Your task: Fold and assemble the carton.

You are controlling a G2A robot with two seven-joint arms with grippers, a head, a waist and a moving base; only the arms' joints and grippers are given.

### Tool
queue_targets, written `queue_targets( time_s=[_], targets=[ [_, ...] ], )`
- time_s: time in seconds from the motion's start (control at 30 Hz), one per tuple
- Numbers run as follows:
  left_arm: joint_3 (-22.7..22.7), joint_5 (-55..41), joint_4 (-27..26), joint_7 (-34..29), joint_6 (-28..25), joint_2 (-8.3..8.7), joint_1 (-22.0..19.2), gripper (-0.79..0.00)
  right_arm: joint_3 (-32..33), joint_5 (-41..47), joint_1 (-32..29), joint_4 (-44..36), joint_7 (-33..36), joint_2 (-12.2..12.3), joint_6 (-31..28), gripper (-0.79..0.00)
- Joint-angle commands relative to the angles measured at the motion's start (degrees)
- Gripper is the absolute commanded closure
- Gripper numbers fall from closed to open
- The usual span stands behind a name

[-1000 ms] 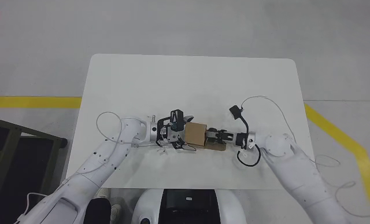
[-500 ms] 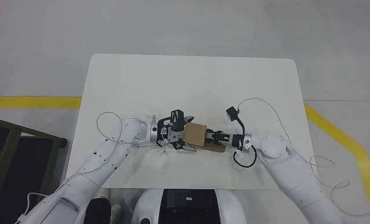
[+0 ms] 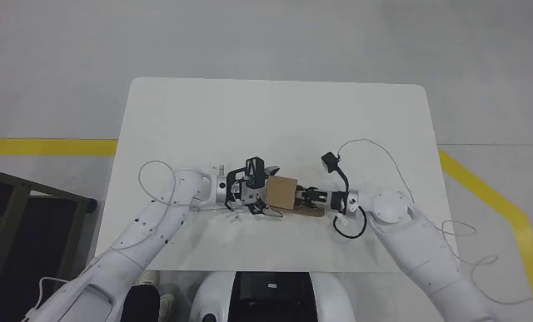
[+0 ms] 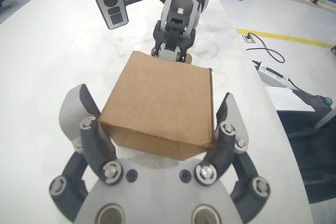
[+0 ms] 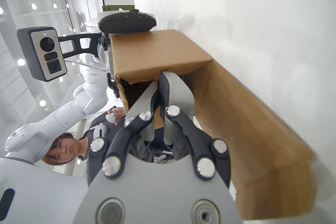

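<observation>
A brown carton lies on its side on the white table, between both arms near the front edge. My left gripper is open around the carton, one black pad by each side wall at its closed near end. At the opposite end, my right gripper is shut, its tips poked into the carton's open mouth just under a wall edge. A long loose flap stretches back alongside the right gripper. In the top view the left gripper and the right gripper face each other across the box.
The table's front edge runs close behind both arms. A loose white cable loops by the left arm, and another cable curls over the right arm.
The right forearm and its camera mount have shifted slightly left, toward the carton. The carton and the left gripper have stayed put.
</observation>
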Motion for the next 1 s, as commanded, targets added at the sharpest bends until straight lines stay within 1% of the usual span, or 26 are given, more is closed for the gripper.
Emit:
queue_targets(
  time_s=[0.0,0.23,0.37,0.53,0.8,0.97],
  targets=[
    [-0.06,0.06,0.02,0.04,-0.07,0.01,0.01,-0.785,0.07,0.00,0.09,0.04,0.27,-0.03,0.06,0.000],
    [-0.09,0.09,0.10,0.05,-0.21,-0.02,0.09,-0.785,-0.29,0.06,0.47,0.49,0.92,-0.35,0.15,0.000],
    [-0.08,0.03,0.20,0.04,-0.25,-0.07,0.07,-0.785,0.73,-0.73,0.79,0.50,1.92,-0.07,0.60,0.000],
    [-0.16,-0.11,0.33,0.11,-0.29,-0.09,0.14,-0.785,3.60,-2.83,-0.48,-1.82,2.95,0.98,2.20,0.000],
    [-0.41,-0.13,0.40,0.07,-0.46,-0.04,0.30,-0.785,9.46,-5.22,-4.35,-6.53,2.26,2.81,4.72,0.000],
    [-0.72,0.00,0.31,0.26,-0.49,0.05,0.43,-0.785,13.37,-8.82,-6.51,-10.91,2.58,4.08,7.72,0.000]
  ],
)
